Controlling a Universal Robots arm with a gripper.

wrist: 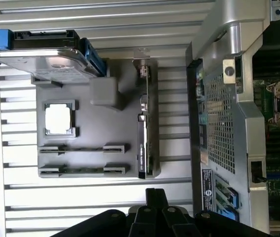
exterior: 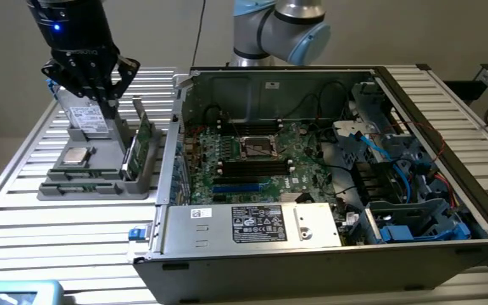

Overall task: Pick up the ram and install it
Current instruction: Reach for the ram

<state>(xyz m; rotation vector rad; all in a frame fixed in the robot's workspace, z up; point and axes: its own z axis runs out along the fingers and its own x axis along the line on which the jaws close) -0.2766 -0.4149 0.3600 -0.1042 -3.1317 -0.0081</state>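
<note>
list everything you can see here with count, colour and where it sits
computer case: one, grey, open, on the table
motherboard: one, green, inside the case
parts holder: one, grey, beside the case, exterior view's left
hard drive: one, silver with blue rails, in the holder
processor: one, silver, in the holder
ram sticks: two, dark, in the holder's slots
upright cards: green, holder's edge nearest the case, count unclear
table: one, silver slats
arm: one, grey and blue, behind the case
gripper: one, black, shut, empty, above the holder
</note>
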